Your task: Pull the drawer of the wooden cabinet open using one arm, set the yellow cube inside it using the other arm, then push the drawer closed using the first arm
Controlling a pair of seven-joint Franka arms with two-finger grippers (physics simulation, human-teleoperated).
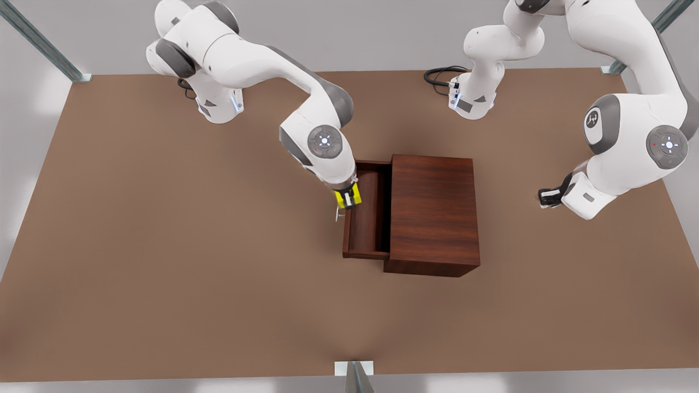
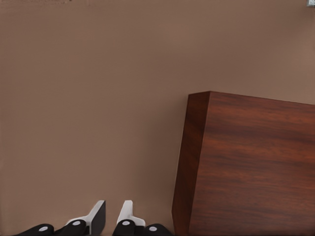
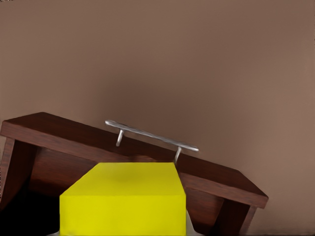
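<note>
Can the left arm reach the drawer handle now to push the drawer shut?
Probably not directly: the left gripper waits beside the wooden cabinet, on the side opposite the open drawer, while the right gripper holds the yellow cube over the handle.

Counting the things: two arms, one cabinet, one drawer, one cube.

There are two white robot arms, and each has one end effector, so two in all: the right end effector (image 1: 348, 197) and the left end effector (image 1: 548, 197); each end effector has two fingers (image 2: 96, 216); there is one wooden cabinet (image 1: 434, 210); it has one drawer (image 1: 367, 210); the drawer has one silver handle (image 3: 150, 135), and the handle stands on two little posts; there is one yellow cube (image 3: 129, 199); there is one brown worktop (image 1: 164, 245); there are two black cables, one by each arm base.
</note>
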